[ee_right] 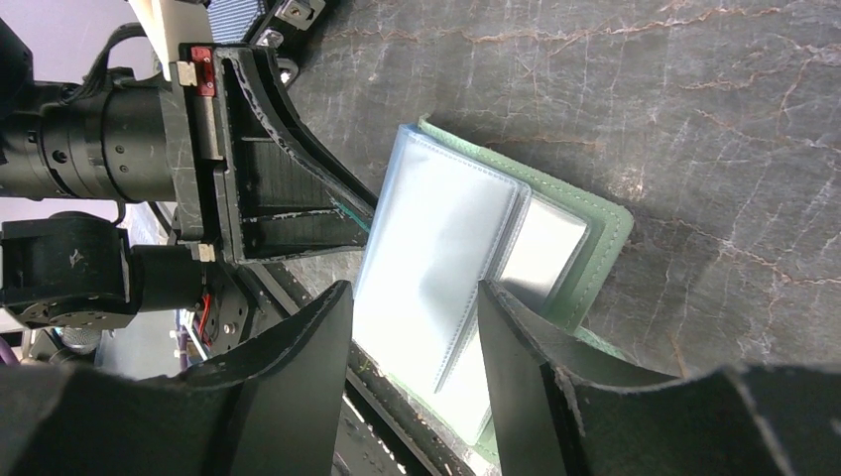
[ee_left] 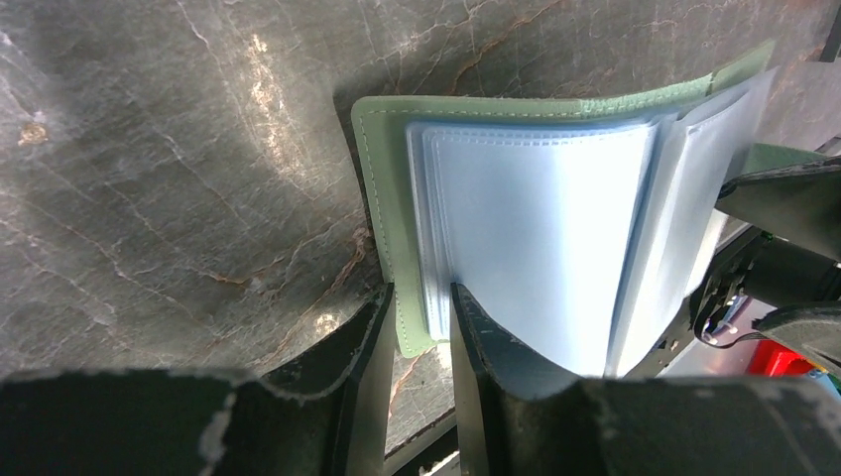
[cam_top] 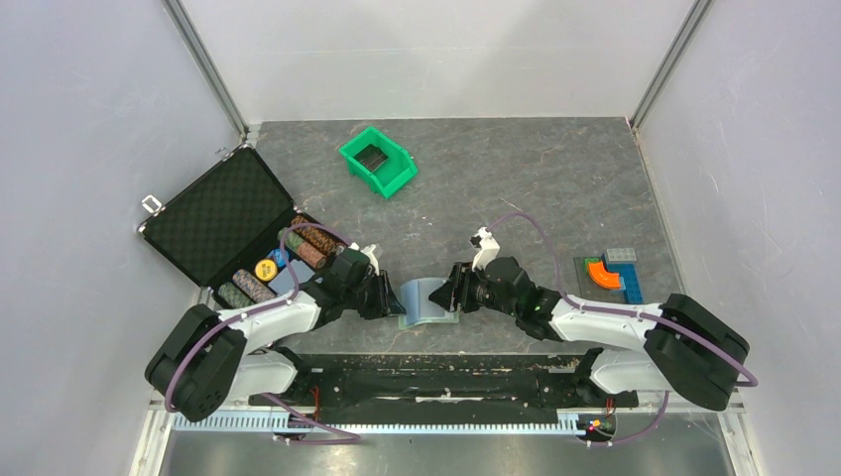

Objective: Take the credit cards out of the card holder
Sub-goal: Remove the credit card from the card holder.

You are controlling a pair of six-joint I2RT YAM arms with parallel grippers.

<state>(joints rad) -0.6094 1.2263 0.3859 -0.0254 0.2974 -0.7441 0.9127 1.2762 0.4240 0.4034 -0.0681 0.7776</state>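
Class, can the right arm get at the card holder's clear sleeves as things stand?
Probably yes: the right claw sits astride the sleeves, nothing in between, while the left claw is part open at the edge of the card holder's cover.

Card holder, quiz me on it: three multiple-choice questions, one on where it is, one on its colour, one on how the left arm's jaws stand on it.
1. Where does the card holder lie?
A. at the far edge
B. between the left gripper and the right gripper, near the arms' bases
C. in the far right corner

2. What colour is its outer cover?
A. pale green
B. red
C. black

3. How do the left gripper's jaws stand?
A. wide open above it
B. part open at its edge
C. off to the side, touching nothing

Answers:
1 B, the top view shows it between both wrists.
2 A, a green stitched rim shows in both wrist views.
3 B, the left wrist view shows both jaws part open at the cover's edge.
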